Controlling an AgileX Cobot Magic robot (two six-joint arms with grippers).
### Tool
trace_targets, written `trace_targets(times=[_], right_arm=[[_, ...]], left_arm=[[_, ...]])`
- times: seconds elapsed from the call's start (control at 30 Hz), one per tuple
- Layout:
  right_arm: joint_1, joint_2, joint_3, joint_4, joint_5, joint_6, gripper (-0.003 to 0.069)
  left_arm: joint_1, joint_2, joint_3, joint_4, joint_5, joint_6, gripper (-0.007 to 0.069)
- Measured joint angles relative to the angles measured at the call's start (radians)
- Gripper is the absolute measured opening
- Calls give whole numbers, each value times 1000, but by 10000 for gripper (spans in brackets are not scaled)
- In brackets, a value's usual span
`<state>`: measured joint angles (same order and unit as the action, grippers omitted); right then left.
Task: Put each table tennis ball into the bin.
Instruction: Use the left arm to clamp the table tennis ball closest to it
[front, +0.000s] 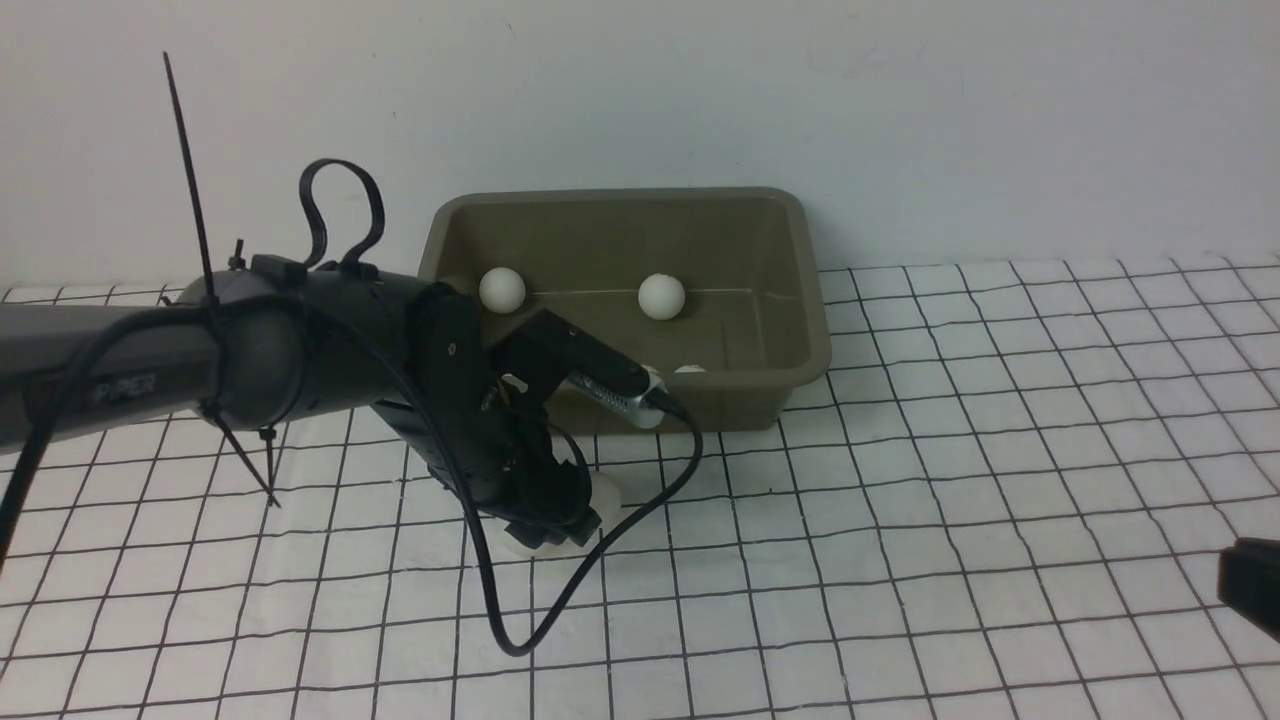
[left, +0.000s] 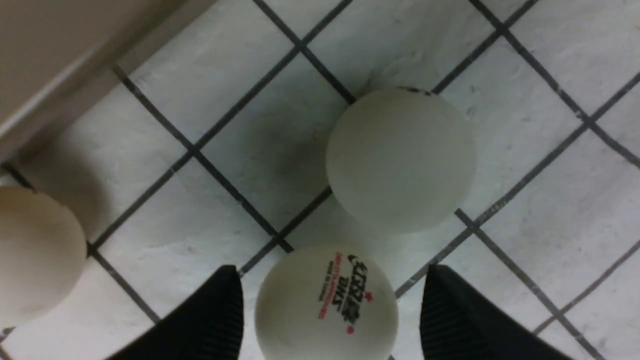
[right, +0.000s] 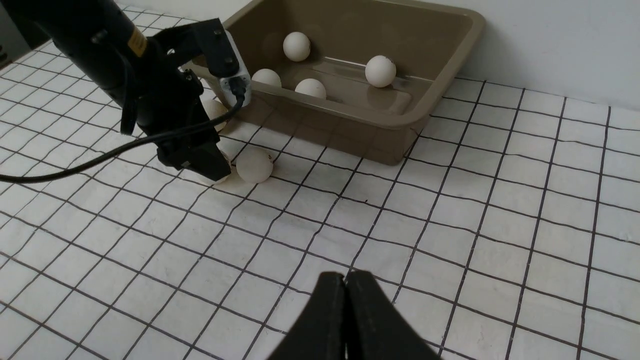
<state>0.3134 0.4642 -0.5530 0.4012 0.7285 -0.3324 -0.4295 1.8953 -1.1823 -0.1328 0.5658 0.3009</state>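
Left wrist view gives you the left gripper (left: 331, 272) spread wide around a logo ball (left: 325, 305), not yet pinching it. Just beside lies a plain ball (left: 400, 160), easily nudged; a third ball (left: 35, 255) sits by the bin (left: 50, 60). Four balls (right: 296, 46) are already inside. Your right gripper (right: 345, 285) hangs closed, well apart.

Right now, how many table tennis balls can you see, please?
7. In the bin: two far-wall balls, two near-wall balls. On the gridded mat: logo ball within the open left tool, plain ball beside it, third ball nearer the bin. More may be hidden.
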Motion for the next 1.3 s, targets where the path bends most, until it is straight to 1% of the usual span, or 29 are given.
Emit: trace_targets(times=[0.53, 0.6, 0.67, 0.8, 0.9, 0.97, 1.03, 1.13, 1.23, 1.3], right_arm=[[0, 0, 0, 0, 0, 0, -10], [0, 0, 0, 0, 0, 0, -10], [0, 0, 0, 0, 0, 0, -10], [0, 0, 0, 0, 0, 0, -10], [0, 0, 0, 0, 0, 0, -10], [0, 0, 0, 0, 0, 0, -10], [0, 0, 0, 0, 0, 0, -10], [0, 0, 0, 0, 0, 0, -10], [0, 0, 0, 0, 0, 0, -10], [0, 0, 0, 0, 0, 0, -10]], left_arm=[[0, 45, 0, 2, -15, 1, 425], [0, 45, 0, 2, -13, 1, 402], [0, 42, 0, 2, 2, 1, 364], [0, 30, -1, 7, 27, 0, 356], [0, 21, -10, 17, 56, -6, 356], [0, 2, -40, 52, 115, -34, 356], [0, -4, -47, 63, 132, -42, 356], [0, -59, -107, 133, 253, -91, 356], [0, -86, -147, 160, 292, -99, 356], [0, -112, -211, 182, 298, -104, 356]])
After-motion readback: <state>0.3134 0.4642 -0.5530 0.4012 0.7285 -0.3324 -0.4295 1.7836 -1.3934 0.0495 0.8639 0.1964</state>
